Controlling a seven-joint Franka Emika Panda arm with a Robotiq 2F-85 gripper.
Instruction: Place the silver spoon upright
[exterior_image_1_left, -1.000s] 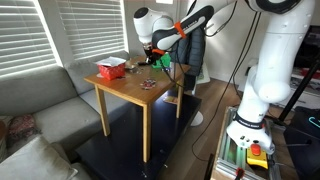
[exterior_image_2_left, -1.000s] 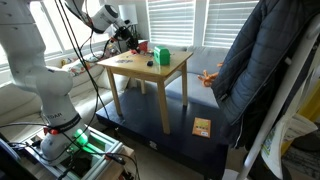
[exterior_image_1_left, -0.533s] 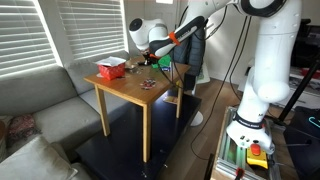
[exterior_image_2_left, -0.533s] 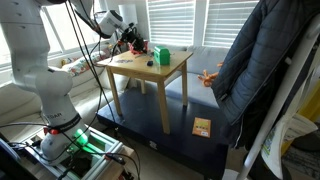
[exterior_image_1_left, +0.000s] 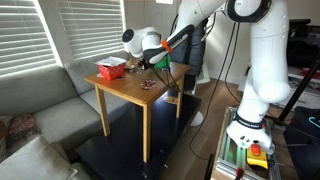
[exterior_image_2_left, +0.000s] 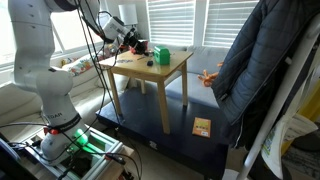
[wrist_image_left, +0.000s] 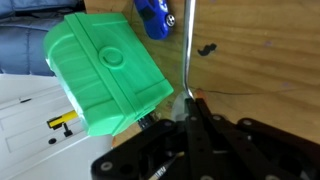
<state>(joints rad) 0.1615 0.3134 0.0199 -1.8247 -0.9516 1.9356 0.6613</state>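
Observation:
In the wrist view my gripper (wrist_image_left: 190, 105) is shut on the bowl end of a thin silver spoon (wrist_image_left: 188, 45). Its handle runs straight away from the jaws over the wooden table (wrist_image_left: 260, 50). In both exterior views the gripper (exterior_image_1_left: 150, 60) (exterior_image_2_left: 133, 40) hangs just above the far part of the small table (exterior_image_1_left: 125, 90) (exterior_image_2_left: 168, 72). The spoon is too small to make out in both exterior views.
A green lidded box (wrist_image_left: 105, 65) (exterior_image_2_left: 158, 55) lies close beside the gripper, with a blue object (wrist_image_left: 153, 15) past it. A red container (exterior_image_1_left: 110, 68) stands at a table corner and a small dark item (exterior_image_1_left: 148, 84) mid-table. A sofa (exterior_image_1_left: 40, 100) and a window flank the table.
The arm has swung over the last second, carrying the shut gripper and spoon sideways and lower toward the table's far side near the green box.

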